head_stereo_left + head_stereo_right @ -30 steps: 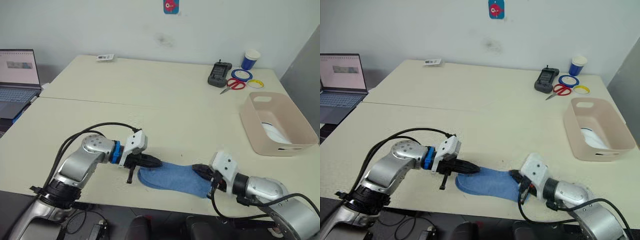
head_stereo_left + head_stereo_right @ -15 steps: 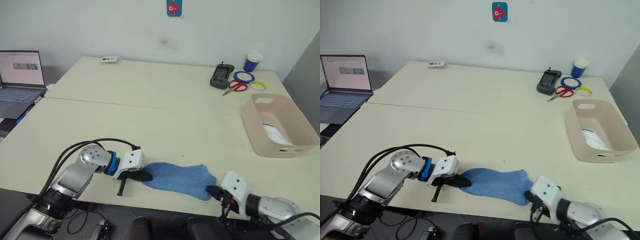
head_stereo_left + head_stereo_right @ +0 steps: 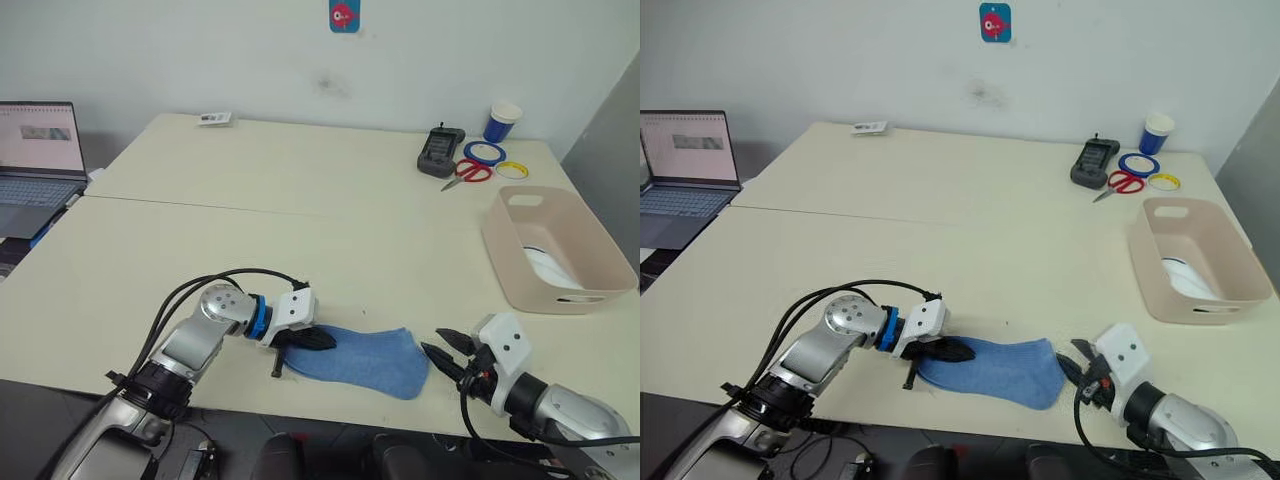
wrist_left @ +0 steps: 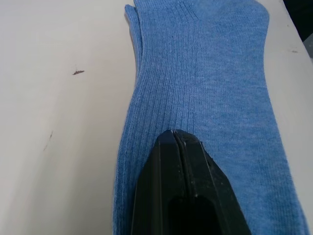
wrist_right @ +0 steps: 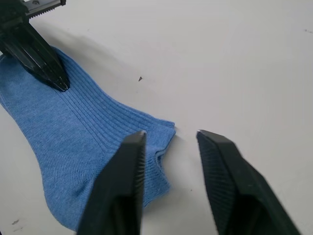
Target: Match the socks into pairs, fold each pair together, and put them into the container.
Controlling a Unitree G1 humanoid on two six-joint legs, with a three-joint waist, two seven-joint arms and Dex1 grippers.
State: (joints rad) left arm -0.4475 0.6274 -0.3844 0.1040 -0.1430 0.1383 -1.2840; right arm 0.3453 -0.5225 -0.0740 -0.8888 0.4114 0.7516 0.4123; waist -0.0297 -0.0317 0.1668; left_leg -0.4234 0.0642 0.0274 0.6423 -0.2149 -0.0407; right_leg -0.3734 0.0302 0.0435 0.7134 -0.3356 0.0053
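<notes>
Your left gripper [image 3: 322, 340] lies low over the near edge of the table [image 3: 300, 220], with the forearm angled in from your left and the wrist pointing toward the middle. Its two black fingers are pressed together into a single wedge, and in the left wrist view the tips rest on the ribbed cloth of the blue sock [image 4: 205, 98]. You cannot tell from any view whether any fabric is caught between them — they may simply be lying on it.

The sock [image 3: 360, 360] lies flat on the table near the front edge, stretched out between your two grippers, with one end under the left fingertips and the other end toward the right gripper.

Your right gripper [image 3: 447, 351] comes in from the lower right, forearm nearly level with the tabletop and pointing back toward the sock. Its fingers [image 5: 122, 181] stand apart, holding nothing. In the right wrist view the sock's corner [image 5: 156, 142] sits just ahead of the gap between them, with one finger overlapping the cloth's edge; whether it touches is unclear.

The pale pink container [image 3: 505, 255] stands well apart on the right side of the table, with something white [image 3: 550, 268] lying inside it.

At the far right corner sit a blue-and-white cup [image 3: 502, 118], rolls of tape [image 3: 485, 151], red-handled scissors [image 3: 466, 170] and a dark handheld device [image 3: 438, 148]. A laptop [image 3: 35, 165] stands open at the left — off the table's edge.
</notes>
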